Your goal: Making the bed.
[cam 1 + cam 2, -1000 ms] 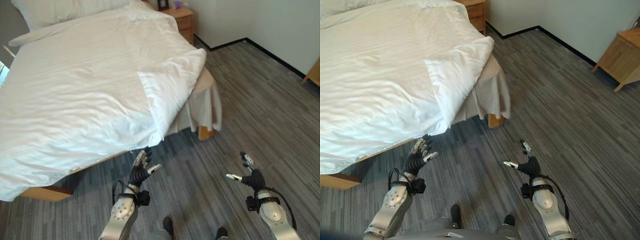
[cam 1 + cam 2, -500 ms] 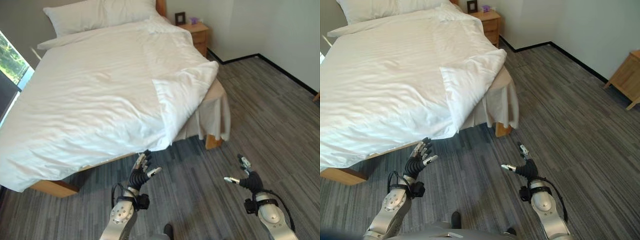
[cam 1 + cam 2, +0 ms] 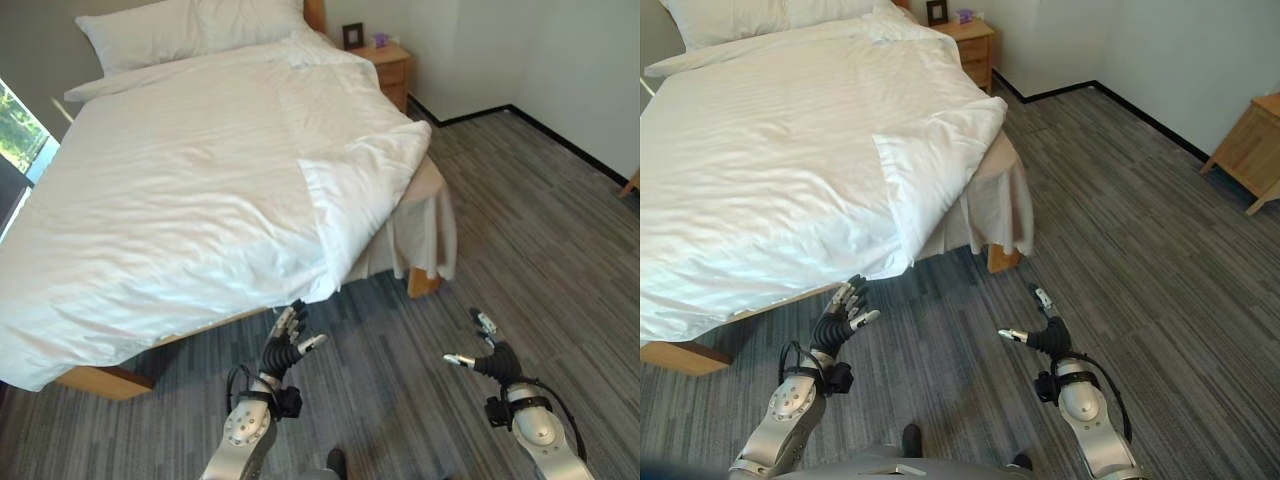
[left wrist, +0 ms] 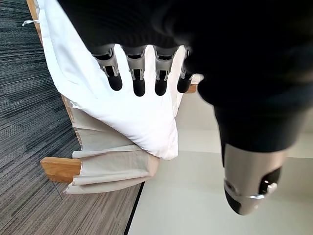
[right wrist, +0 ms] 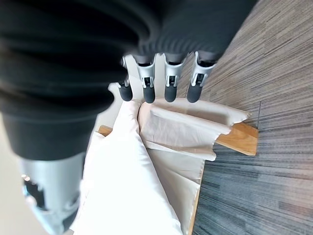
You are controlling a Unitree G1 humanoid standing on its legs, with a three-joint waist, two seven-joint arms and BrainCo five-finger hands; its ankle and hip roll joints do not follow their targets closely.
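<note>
Both hands empty, fingers loose: left hand (image 3: 289,343), right hand (image 3: 487,355). I should grab folded duvet corner (image 3: 345,200), pull it straight w/o dragging.

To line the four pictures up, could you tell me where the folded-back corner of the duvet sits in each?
Left eye: duvet corner, centre, over the bed's near right corner.
Right eye: centre-left.
Left wrist: past the fingers.
Right wrist: lower left.
Shared landmark: wooden bed leg.

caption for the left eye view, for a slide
Both open robot hands, left and right, hover short of the bed's folded-back duvet corner.
</note>
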